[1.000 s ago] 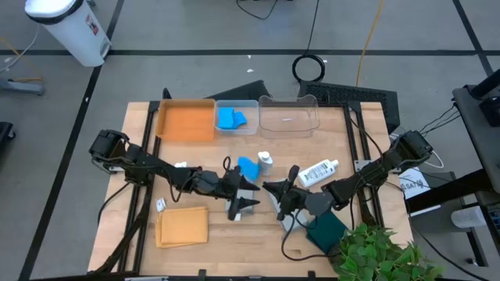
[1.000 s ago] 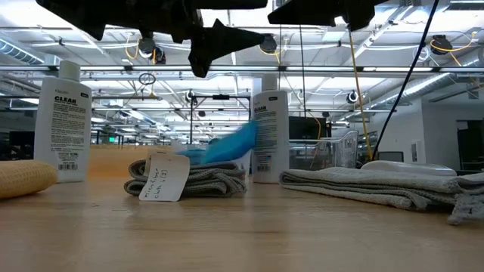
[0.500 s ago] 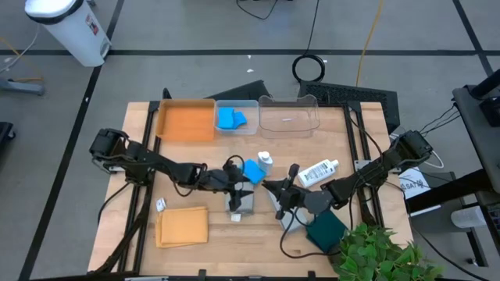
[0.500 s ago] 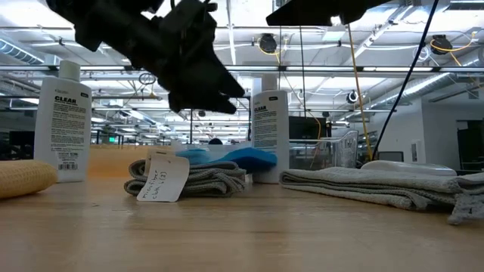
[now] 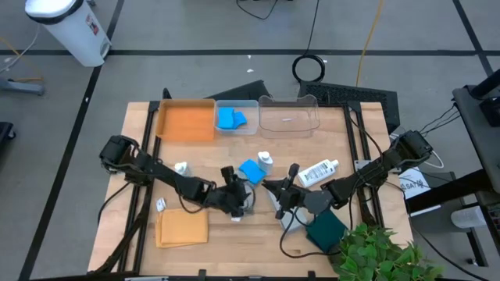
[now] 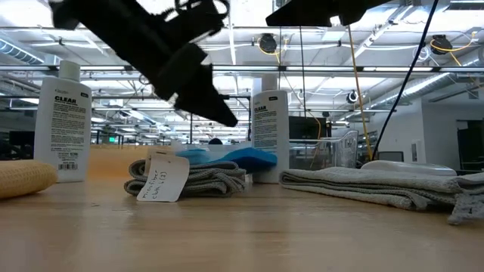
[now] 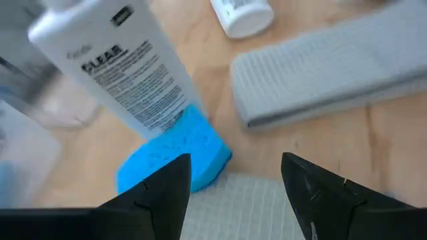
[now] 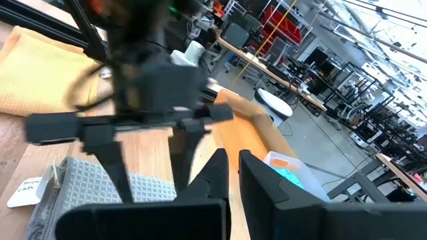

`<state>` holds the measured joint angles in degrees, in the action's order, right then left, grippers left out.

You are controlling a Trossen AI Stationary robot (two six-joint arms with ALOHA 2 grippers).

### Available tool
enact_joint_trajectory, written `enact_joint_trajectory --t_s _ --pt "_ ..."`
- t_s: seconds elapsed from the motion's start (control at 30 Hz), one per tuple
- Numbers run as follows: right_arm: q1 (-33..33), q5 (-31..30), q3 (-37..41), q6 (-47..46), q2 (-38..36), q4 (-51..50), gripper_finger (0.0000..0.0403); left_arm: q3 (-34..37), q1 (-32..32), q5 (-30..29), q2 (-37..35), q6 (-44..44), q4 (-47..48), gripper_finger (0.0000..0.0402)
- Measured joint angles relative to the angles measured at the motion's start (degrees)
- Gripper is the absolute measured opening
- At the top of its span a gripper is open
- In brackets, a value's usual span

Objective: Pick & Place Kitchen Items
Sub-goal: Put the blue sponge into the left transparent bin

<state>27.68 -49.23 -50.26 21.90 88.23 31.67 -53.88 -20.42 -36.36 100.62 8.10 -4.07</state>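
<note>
A blue sponge [image 5: 251,170] lies beside an upright white bottle [image 5: 266,161], its near edge on a folded grey cloth [image 5: 242,206] with a paper tag [image 6: 162,177]. My left gripper [image 5: 238,197] hovers open above that cloth, short of the sponge [image 7: 177,155], and is empty. My right gripper [image 5: 273,187] hangs shut and empty above a second grey cloth [image 5: 285,217]. Another white bottle [image 5: 319,172] lies on its side, and a third stands at the left. An orange-yellow cloth [image 5: 182,226] and a dark green cloth [image 5: 326,229] lie flat near the front edge.
At the far edge stand an orange tray [image 5: 186,121], a clear bin [image 5: 236,117] holding blue sponges, and a second clear bin [image 5: 289,115]. A green plant [image 5: 375,254] overhangs the near right corner. Cables run along both arms.
A second ago the blue sponge was tilted up off the cloth; now it lies flat, partly on the grey cloth beside the bottle. My left gripper went down toward the sponge, open. My right arm kept still.
</note>
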Motion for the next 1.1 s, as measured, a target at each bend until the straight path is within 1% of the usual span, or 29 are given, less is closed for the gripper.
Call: enact_joint_trajectory --t_s 0.13,0.23,0.33,0.43,0.67,0.87,1.1 --pt "-0.24 0.01 -0.02 -0.08 0.0 -0.08 0.001 -3.96 -1.76 -5.19 5.13 -7.83 -0.24 0.0237" --pt "-0.24 0.02 -0.02 -0.12 0.0 -0.19 0.0012 -7.04 -1.84 -9.89 9.08 -10.21 -0.26 0.0237" --pt "-0.24 0.02 -0.02 -0.16 0.0 -0.43 0.0011 -9.42 -1.7 -10.83 11.63 -12.21 -0.17 0.0237" --pt "-0.24 0.02 -0.02 -0.17 0.02 -0.3 0.0008 -10.13 -1.38 -11.98 13.32 -12.81 0.61 0.0237" --pt "-0.24 0.04 0.0 -0.16 0.02 -0.27 0.0009 -10.26 0.11 -12.1 13.44 -9.61 3.74 0.0237" --pt "-0.24 0.04 0.0 -0.17 0.02 -0.1 0.0007 -9.69 2.47 -8.4 13.41 -6.51 4.41 0.0237" --pt "-0.28 0.04 0.0 -0.16 0.02 -0.14 0.0008 -9.65 4.81 -6.02 13.41 -6.06 4.37 0.0237"
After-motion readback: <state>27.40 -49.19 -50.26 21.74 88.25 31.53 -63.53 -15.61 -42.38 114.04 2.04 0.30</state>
